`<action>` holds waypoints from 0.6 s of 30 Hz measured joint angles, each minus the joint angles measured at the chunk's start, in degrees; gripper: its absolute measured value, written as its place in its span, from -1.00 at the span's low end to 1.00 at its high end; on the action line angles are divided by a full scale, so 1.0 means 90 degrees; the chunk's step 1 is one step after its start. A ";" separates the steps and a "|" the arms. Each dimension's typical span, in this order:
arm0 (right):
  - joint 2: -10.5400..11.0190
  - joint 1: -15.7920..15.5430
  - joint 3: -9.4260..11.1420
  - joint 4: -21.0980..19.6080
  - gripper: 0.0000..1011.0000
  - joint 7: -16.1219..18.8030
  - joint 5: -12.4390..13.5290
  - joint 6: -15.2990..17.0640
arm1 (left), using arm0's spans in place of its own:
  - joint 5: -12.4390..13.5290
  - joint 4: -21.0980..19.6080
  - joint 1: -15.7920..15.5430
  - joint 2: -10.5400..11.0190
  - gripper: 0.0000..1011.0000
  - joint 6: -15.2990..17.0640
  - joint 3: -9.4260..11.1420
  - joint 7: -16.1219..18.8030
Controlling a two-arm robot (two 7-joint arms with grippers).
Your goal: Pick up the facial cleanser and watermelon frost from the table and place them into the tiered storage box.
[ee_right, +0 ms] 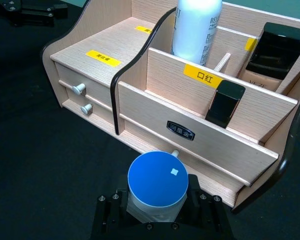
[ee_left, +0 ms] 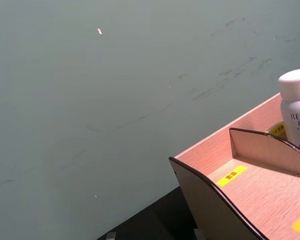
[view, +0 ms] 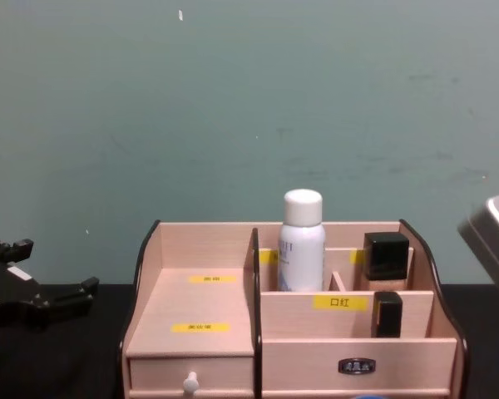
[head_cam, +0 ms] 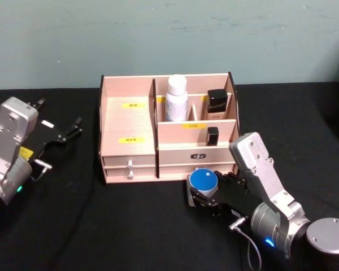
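Head view first: pale wooden tiered storage box (head_cam: 116, 121) with dark-edged curved sides and yellow labels at centre frame on the black table (head_cam: 130, 226). Right gripper (head_cam: 204, 191) at lower centre, just in front of the box's bottom drawer front, clamped on a small round container with a bright blue lid (head_cam: 203, 179), lid facing up. Tall white bottle with a white cap (head_cam: 177, 99) upright in the box's back compartment, a black-capped foundation bottle (head_cam: 217, 104) to its right, a small black lipstick tube (head_cam: 212, 135) in the front slot. Left gripper (head_cam: 59, 116) off at the left edge, spread open, holding nothing, well apart from the box. Over to the left wrist view: box corner and white bottle at the right edge against the teal wall (ee_left: 90, 100). Right wrist view now: blue lid at lower centre, black pads (ee_right: 106, 215) pressed against both sides of the container, box front just behind it. Chest view: box across the bottom, bottle upright at centre, left gripper at lower left.
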 joint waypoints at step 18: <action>0.0022 -0.0041 0.0046 -0.0017 0.39 0.0102 0.0068 -0.0117 | 0.0000 0.0000 0.0000 0.0000 0.98 0.0000 0.0000 0.0000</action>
